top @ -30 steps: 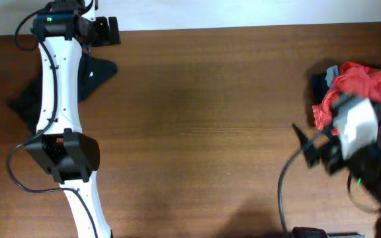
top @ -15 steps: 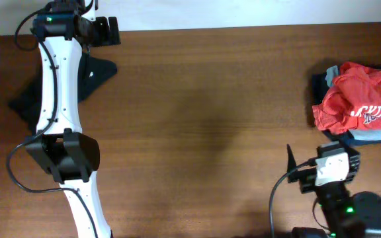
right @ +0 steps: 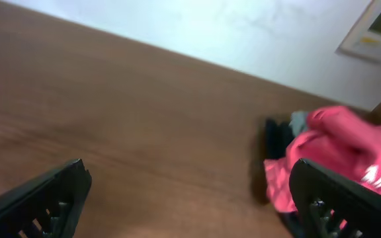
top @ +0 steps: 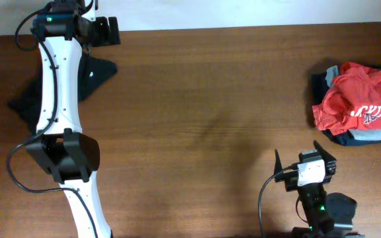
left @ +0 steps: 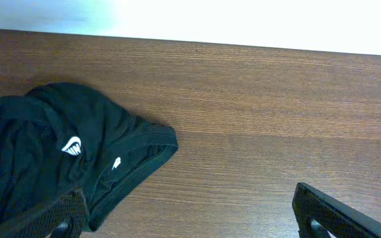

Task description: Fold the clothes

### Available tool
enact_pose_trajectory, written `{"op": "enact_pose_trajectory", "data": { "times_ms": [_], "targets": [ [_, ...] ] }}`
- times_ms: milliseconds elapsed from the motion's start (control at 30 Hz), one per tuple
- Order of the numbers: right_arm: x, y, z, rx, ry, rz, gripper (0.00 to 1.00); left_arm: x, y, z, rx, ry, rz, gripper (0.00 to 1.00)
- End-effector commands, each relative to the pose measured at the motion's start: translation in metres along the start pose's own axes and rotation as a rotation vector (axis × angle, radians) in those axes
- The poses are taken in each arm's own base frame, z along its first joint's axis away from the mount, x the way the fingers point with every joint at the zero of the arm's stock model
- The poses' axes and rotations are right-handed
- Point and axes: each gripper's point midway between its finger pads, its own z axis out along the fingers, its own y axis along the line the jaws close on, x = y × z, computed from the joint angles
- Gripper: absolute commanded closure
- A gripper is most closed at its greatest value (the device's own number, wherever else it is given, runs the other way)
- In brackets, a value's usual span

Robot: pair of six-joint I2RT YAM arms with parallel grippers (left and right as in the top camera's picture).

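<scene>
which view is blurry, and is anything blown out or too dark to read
Right wrist view: soft all over, the red T-shirt smeared and its print unreadable. Left wrist view: sharp, with the white marks on the black garment crisp, but the strip beyond the far edge of the table is blown out to white. Overhead view: sharp and evenly lit.

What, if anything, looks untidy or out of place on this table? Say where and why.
The red shirt lies crumpled atop other clothes at the right edge; the black garment sits bunched at the far left. Neither is folded.
</scene>
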Motion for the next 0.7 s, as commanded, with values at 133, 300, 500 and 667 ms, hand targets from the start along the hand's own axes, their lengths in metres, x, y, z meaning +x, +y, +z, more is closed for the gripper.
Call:
{"op": "enact_pose_trajectory", "data": {
  "times_ms": [133,300,500,667],
  "targets": [
    [0.0193,0.0027,0.0054,0.005,0.029,0.020,0.01,-0.0128,-0.0001,-0.0232,-0.001,-0.053,0.013,0.01],
    [0.0194,0.0030,0.0055,0.003,0.030,0.020,0.01,-0.0128,0.0001,-0.0232,-0.002,-0.053,0.012,0.01],
    [0.0194,0.0030,0.0055,0.003,0.030,0.020,0.01,-0.0127,-0.0001,-0.0231,-0.001,-0.053,0.013,0.01],
    [0.0194,0.0030,0.0055,0.003,0.030,0.020,0.01,-0.0128,-0.0001,-0.0232,-0.001,-0.053,0.013,0.01]
  ]
}}
